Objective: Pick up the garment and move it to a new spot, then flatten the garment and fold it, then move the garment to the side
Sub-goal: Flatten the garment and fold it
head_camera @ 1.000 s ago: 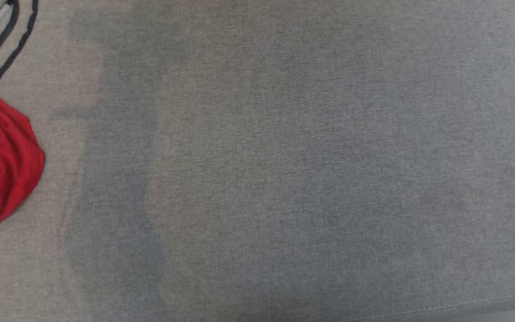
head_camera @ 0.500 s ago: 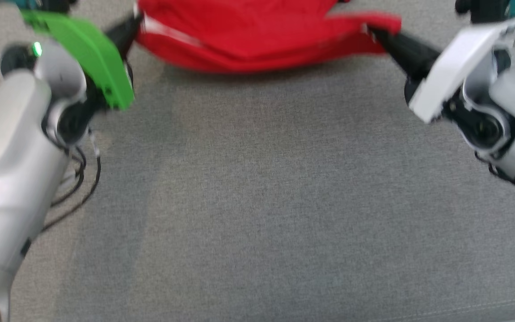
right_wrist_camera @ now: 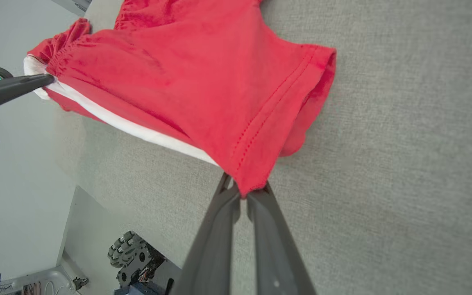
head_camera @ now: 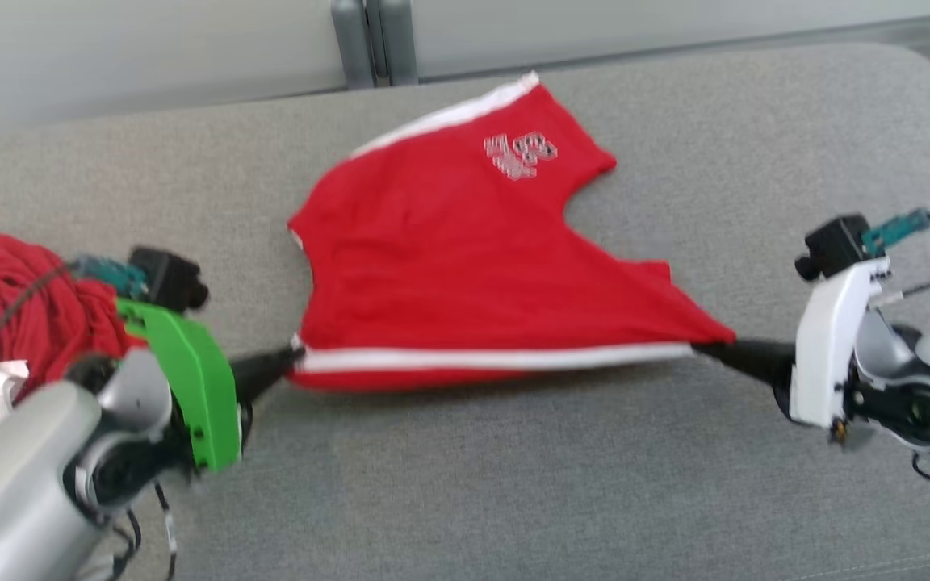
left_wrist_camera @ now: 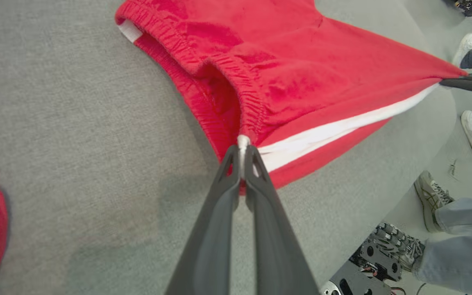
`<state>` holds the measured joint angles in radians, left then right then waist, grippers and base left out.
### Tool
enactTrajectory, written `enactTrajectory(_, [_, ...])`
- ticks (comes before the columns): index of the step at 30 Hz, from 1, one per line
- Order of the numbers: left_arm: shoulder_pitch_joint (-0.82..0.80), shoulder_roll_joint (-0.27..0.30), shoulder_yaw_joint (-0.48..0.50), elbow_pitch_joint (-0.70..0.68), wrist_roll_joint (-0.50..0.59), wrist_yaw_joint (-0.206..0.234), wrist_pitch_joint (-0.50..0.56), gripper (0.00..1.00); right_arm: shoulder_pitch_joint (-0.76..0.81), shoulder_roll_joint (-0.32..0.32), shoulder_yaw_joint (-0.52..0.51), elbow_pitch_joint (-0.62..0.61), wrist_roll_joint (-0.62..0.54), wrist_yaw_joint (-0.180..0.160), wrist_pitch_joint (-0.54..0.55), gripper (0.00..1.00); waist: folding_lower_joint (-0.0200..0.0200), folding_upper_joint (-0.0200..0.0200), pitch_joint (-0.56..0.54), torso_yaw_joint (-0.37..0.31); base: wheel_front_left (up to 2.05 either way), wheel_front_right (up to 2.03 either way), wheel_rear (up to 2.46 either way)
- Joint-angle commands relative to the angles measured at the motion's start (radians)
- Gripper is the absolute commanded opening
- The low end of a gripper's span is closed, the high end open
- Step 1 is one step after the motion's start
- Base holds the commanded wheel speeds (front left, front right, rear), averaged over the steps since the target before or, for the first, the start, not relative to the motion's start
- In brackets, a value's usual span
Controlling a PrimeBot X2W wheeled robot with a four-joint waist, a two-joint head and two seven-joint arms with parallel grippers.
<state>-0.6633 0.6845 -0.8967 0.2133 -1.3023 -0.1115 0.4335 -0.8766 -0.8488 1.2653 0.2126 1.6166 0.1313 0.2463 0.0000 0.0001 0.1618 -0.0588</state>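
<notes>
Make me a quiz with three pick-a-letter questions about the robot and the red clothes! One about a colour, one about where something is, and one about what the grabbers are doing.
1. What colour is the stripe along the red shorts?
A) blue B) white C) yellow
2. Where is the crumpled red heap?
A) on the robot's left side B) on top of the shorts C) on the robot's right side
3. What are the left gripper and right gripper doing?
A) both wide open B) one open, one shut C) both shut on the shorts

Answers: 1 B, a white band runs along the near edge. 2 A, it lies at the head view's left edge. 3 C, each wrist view shows closed fingers pinching a corner.
</notes>
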Motion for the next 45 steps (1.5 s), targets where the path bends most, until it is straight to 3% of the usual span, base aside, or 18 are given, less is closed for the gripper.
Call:
enactTrajectory(1, [0.051, 0.032, -0.011, -0.048, -0.025, 0.018, 0.03, 0.0, 0.037, -0.031, 0.003, -0.023, 0.021, -0.001, 0.031, 0.0, 0.0, -0.0001, -0.077, -0.004, 0.0, 0.0, 0.0])
enactTrajectory(8, [0.178, 0.164, -0.018, -0.33, -0.096, 0.134, 0.089, 0.0, 0.102, -0.148, 0.009, -0.164, 0.045, -0.001, 0.117, 0.0, 0.0, -0.0001, -0.115, -0.002, 0.0, 0.0, 0.0])
enactTrajectory(14, [0.184, 0.199, -0.006, -0.446, -0.121, 0.194, 0.111, 0.0, 0.08, -0.2, -0.003, -0.2, 0.065, -0.001, 0.115, 0.0, 0.0, -0.0001, -0.083, 0.02, 0.0, 0.0, 0.0])
enactTrajectory(18, [0.113, 0.147, 0.007, -0.415, -0.191, 0.201, 0.191, 0.0, 0.026, -0.195, -0.014, -0.168, 0.086, -0.001, 0.158, 0.0, 0.0, -0.0001, -0.024, 0.054, 0.0, 0.0, 0.0])
enactTrajectory(23, [0.002, 0.091, 0.031, -0.338, -0.31, 0.198, 0.334, 0.0, -0.085, -0.147, -0.029, -0.083, 0.133, -0.001, 0.255, 0.0, 0.0, -0.0001, 0.058, 0.093, 0.0, 0.0, 0.0])
enactTrajectory(29, [-0.128, 0.034, 0.072, -0.266, -0.375, 0.205, 0.421, 0.0, -0.244, -0.076, -0.04, 0.048, 0.169, -0.001, 0.36, 0.0, 0.0, -0.0001, 0.164, 0.143, 0.0, 0.0, 0.0])
enactTrajectory(37, [-0.236, -0.035, 0.099, -0.155, -0.388, 0.193, 0.44, 0.0, -0.437, 0.028, -0.023, 0.256, 0.147, -0.001, 0.455, 0.0, 0.0, -0.0001, 0.27, 0.204, 0.0, 0.0, 0.0])
enactTrajectory(45, [-0.304, -0.103, 0.147, -0.045, -0.409, 0.168, 0.411, 0.0, -0.53, 0.11, -0.011, 0.419, 0.156, -0.001, 0.492, 0.0, 0.0, -0.0001, 0.323, 0.24, 0.0, 0.0, 0.0])
